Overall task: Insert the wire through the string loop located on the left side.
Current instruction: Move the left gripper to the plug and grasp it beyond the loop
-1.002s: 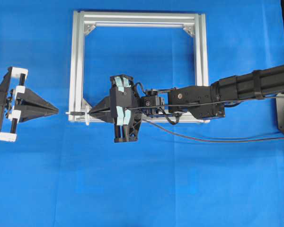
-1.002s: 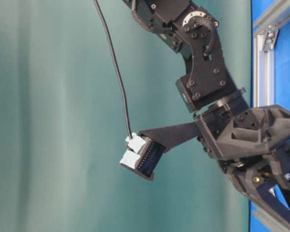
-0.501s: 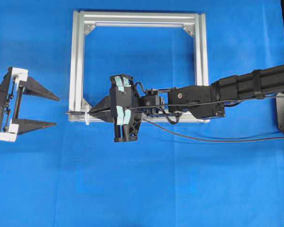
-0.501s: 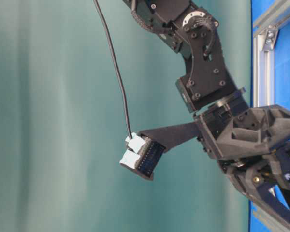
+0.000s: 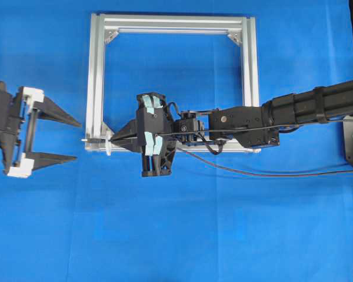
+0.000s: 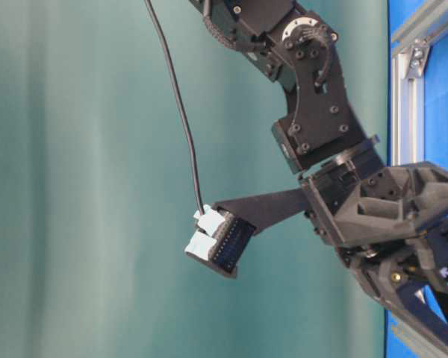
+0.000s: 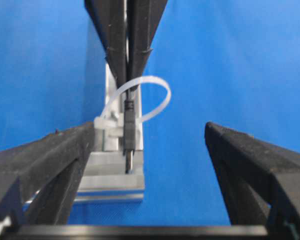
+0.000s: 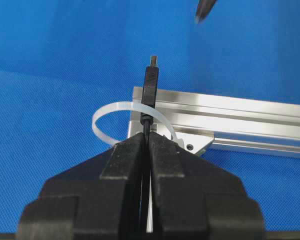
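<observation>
Black robot arm w/ thin black cable running to white connector; teal backdrop, silver frame at right.

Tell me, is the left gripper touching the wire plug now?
Apart. In the left wrist view the open left gripper has blue cloth between its right finger and the plug; the overhead view also shows a gap.

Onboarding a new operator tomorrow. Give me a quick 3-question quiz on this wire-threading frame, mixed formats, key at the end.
1. True or false: the plug of the wire already pokes past the string loop.
2. Which gripper is shut on the wire? A) left gripper B) right gripper C) neither
3. Fill in: the loop sits at the lower-left corner of the silver ____.

Key
1. True: in both wrist views the plug has come through the white ring.
2. B: its jaws are pinched on the cable just behind the plug; the left gripper stands open beside the frame.
3. frame
</observation>
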Controlling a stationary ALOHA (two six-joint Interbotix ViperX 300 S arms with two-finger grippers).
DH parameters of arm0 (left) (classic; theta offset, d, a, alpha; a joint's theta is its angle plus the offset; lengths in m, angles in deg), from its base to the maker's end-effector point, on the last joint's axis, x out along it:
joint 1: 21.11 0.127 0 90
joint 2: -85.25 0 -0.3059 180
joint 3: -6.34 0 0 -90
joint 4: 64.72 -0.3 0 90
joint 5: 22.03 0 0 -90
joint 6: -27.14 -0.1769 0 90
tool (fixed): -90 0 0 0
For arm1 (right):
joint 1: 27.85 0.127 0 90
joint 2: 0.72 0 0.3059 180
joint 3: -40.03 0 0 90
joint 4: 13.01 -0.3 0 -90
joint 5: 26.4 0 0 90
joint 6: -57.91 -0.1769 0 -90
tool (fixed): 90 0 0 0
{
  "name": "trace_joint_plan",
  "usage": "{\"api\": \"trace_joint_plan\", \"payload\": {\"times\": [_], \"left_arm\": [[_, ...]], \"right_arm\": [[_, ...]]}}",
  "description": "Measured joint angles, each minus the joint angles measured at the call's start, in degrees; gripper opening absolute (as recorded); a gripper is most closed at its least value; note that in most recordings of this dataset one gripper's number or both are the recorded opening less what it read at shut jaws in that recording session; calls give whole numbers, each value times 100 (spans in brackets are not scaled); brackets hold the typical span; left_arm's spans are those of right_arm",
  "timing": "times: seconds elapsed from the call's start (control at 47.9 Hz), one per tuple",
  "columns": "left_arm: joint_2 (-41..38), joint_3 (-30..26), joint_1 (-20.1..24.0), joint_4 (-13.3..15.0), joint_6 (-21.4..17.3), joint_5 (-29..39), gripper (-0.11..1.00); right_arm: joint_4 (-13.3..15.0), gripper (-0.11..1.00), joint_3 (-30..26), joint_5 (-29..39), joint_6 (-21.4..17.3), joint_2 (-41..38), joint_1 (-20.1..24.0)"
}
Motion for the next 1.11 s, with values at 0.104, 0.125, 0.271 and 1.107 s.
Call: {"api": "trace_joint_plan", "payload": {"times": [0.104,0.125,0.271,1.107], "left_arm": [[-563,-255,-9,-9,-79,0,87],[-650,-308,-9,0,-79,0,87],[-1266,-563,35,0,-105,0,87],[-1424,-598,97,0,-105,-114,87]], "right_arm": [[0,1,9,0,0,0,0],[0,1,9,0,0,0,-9],[0,1,9,9,0,0,0],[0,1,9,9,0,0,0]]}}
